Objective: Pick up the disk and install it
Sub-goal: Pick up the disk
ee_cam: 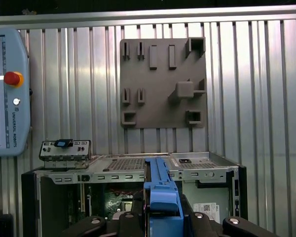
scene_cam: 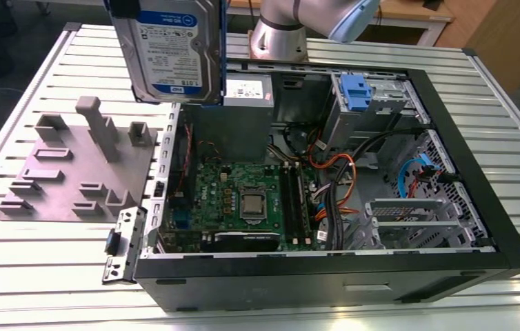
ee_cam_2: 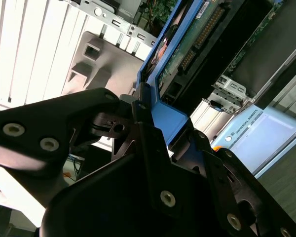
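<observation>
Gripper (ee_cam: 162,219): we find it clamped on the disk (scene_cam: 172,52), with its black fingers (ee_cam: 132,222) pressing from either side on the blue plastic rails. The second wrist view shows the same grasp (ee_cam_2: 170,123), with the disk (ee_cam_2: 185,54) reaching away from the gripper and its green circuit-board side showing. In the first wrist view we see the disk (ee_cam: 160,187) edge-on between the fingers.

In the exterior view the disk hangs upright in the air, clear of the bench (scene_cam: 481,96), with its white-and-blue label facing the camera. It appears in front of the far corner of the computer case (scene_cam: 481,227), on the exterior view's left. It is not yet seated in the case.

The case lies on its side with the panel off. We note the motherboard (scene_cam: 241,200) exposed, a power-supply box (scene_cam: 246,89) at the far end, and a metal drive cage (scene_cam: 394,103) carrying a blue latch (scene_cam: 355,93) toward the exterior view's right.

A grey fixture plate (scene_cam: 67,165) lies flat on the bench just beside the case, on the exterior view's left. A control pendant (ee_cam: 5,94) rests on the bench. The arm (scene_cam: 283,27) rises behind the case.
</observation>
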Controlling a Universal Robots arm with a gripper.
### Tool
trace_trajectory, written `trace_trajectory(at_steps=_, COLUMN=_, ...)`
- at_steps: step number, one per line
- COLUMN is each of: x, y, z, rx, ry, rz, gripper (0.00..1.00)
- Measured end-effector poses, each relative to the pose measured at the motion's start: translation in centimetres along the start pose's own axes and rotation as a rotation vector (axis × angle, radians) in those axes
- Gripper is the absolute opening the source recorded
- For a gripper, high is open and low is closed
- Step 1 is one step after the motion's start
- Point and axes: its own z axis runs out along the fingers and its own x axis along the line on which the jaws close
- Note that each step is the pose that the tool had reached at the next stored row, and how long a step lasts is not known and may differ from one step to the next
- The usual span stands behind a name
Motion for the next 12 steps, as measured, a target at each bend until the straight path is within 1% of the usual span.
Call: trace_trajectory(at_steps=12, x=-0.02, y=-0.38, z=0.02, rx=-0.0001, ry=0.0001, rz=0.0, gripper=0.36)
